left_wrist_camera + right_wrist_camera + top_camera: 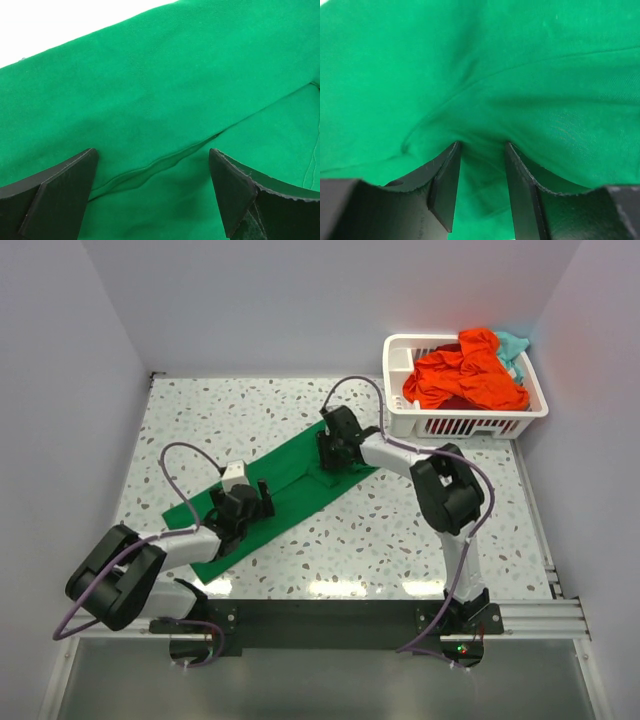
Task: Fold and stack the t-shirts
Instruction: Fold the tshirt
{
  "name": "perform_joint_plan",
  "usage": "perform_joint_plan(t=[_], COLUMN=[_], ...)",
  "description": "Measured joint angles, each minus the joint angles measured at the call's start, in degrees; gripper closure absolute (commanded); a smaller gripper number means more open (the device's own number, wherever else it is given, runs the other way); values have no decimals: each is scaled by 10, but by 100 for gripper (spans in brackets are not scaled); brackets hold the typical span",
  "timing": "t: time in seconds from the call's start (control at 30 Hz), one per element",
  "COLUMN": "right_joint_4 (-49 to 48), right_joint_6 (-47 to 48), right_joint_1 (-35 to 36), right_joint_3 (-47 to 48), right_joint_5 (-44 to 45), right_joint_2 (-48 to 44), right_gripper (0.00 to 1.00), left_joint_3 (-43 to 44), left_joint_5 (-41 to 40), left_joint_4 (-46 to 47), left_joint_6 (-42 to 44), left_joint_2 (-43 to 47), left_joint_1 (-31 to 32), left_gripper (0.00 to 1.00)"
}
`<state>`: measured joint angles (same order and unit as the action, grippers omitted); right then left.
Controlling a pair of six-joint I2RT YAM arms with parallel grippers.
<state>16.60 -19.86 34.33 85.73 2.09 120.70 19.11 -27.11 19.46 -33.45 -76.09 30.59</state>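
Note:
A bright green t-shirt lies folded into a long diagonal strip on the speckled table. My left gripper hovers over its lower left part, open wide. In the left wrist view the left gripper has a folded edge of the green cloth running between its fingers. My right gripper is at the strip's upper right end. In the right wrist view the right gripper has its jaws partly apart, tips pushed into the green cloth, which bulges over them. An orange-red t-shirt and a teal one lie in the basket.
The white slotted basket stands at the back right corner of the table, close behind the right arm's elbow. Grey walls close in the table on three sides. A metal rail runs along the near edge.

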Motion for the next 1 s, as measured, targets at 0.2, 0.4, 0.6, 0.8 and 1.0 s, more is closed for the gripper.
perform_joint_plan(t=[0.2,0.4,0.6,0.8,1.0], right_joint_4=[6,28,87,132,150], right_joint_6=[-2,5,29,47,64], right_joint_1=[-5,-17,-26,-38,-46], right_joint_3=[60,131,266,391,438], right_joint_5=[23,51,96,104,81], right_joint_2=[41,85,162,233,258], right_gripper=[56,55,54,52,52], left_joint_3=[-2,2,28,56,71], left_joint_5=[3,22,53,90,131], left_joint_4=[54,125,145,143,133], left_joint_6=[0,-17,-52,-75,-78], left_joint_2=[-31,-71,-100,-120,-124], left_joint_1=[15,64,134,181,195], left_gripper=[3,3,3,3,2])
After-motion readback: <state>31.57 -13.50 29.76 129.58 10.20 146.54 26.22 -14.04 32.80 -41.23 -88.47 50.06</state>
